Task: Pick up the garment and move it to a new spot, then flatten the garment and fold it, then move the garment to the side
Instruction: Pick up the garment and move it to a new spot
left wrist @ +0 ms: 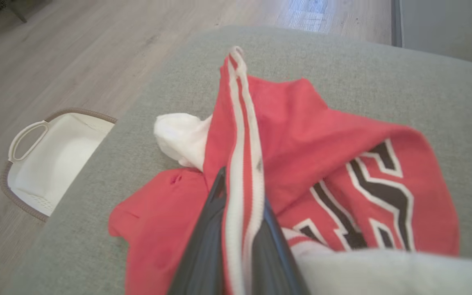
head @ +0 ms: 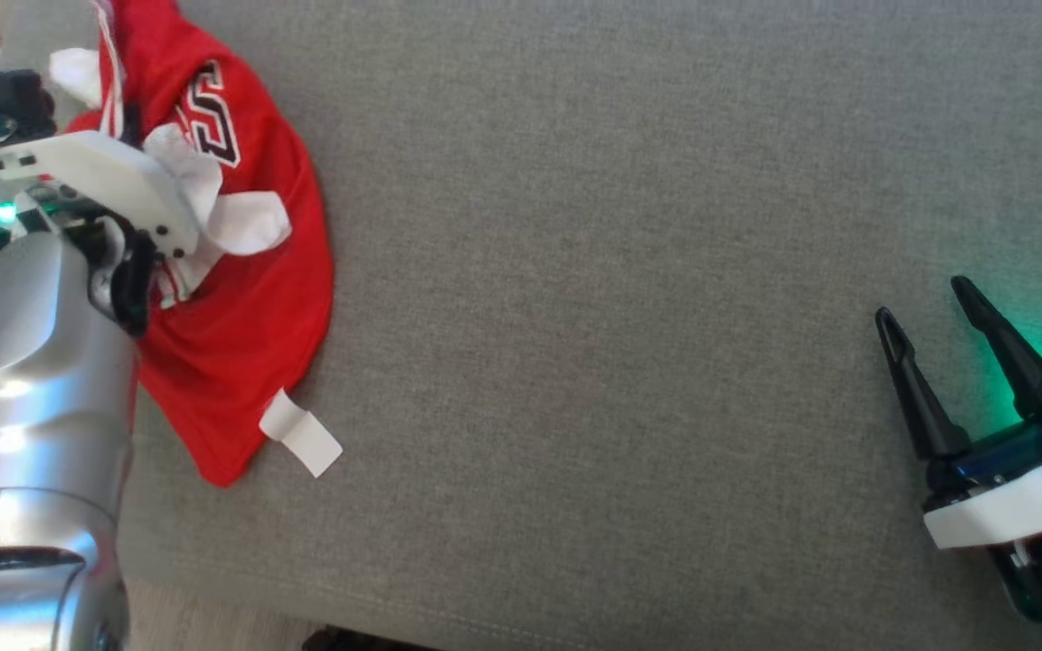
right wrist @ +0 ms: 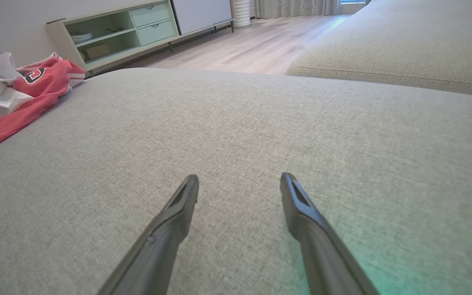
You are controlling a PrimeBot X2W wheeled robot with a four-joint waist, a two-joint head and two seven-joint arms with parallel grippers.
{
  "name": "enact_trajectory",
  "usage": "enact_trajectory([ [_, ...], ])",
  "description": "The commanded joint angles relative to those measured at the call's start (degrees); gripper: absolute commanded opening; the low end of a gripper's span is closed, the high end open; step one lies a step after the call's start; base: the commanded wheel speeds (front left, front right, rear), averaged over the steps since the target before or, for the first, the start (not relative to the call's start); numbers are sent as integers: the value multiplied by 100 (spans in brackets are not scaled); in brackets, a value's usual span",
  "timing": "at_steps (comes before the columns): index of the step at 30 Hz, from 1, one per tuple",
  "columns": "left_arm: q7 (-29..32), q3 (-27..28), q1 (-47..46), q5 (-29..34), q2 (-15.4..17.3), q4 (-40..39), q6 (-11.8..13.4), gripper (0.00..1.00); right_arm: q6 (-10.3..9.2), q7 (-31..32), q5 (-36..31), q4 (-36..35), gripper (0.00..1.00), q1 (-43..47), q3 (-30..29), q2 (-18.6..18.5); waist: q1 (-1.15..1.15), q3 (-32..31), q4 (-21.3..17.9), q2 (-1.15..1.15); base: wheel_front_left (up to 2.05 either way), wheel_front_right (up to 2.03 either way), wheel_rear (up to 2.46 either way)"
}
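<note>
Grey woven cushion (head: 620,316) above wood floor (left wrist: 76,49); left claw (left wrist: 242,192) pinches garment (left wrist: 322,143), right claw (right wrist: 239,180) spread.

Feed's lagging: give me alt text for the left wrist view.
The left gripper is shut on the striped trim of a crumpled red jersey lying on a grey cushion. A white basket stands on the wood floor beside the cushion.
</note>
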Motion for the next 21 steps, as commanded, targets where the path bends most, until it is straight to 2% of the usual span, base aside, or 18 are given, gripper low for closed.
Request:
enact_trajectory([
  [1,-217,72,-257,23,412,-112,-22,0,-5,-11,-28,-60,100,69,91,-16,0,-147,-2,0,0,0,0],
  [6,-717,-39,-598,-116,438,-278,-215,0,-5,-76,6,115,100,-37,235,247,0,-641,-140,0,0,0,0],
  [9,-869,-302,-690,-154,453,-526,-262,0,-5,-111,84,289,100,-76,286,516,0,-1032,-316,0,0,0,0],
  [12,-874,-832,-664,-425,493,-1039,-269,0,-5,-130,159,431,100,-116,370,791,0,-1434,-597,0,0,0,0],
  [17,-612,-1672,-415,-1133,867,-2237,-271,0,-5,-137,185,428,100,-69,329,1154,0,-1986,-1178,0,0,0,0],
  [21,-300,-2041,-173,-1573,1202,-3205,-271,0,-5,-138,161,397,100,5,232,1385,0,-2241,-1728,0,0,0,0],
])
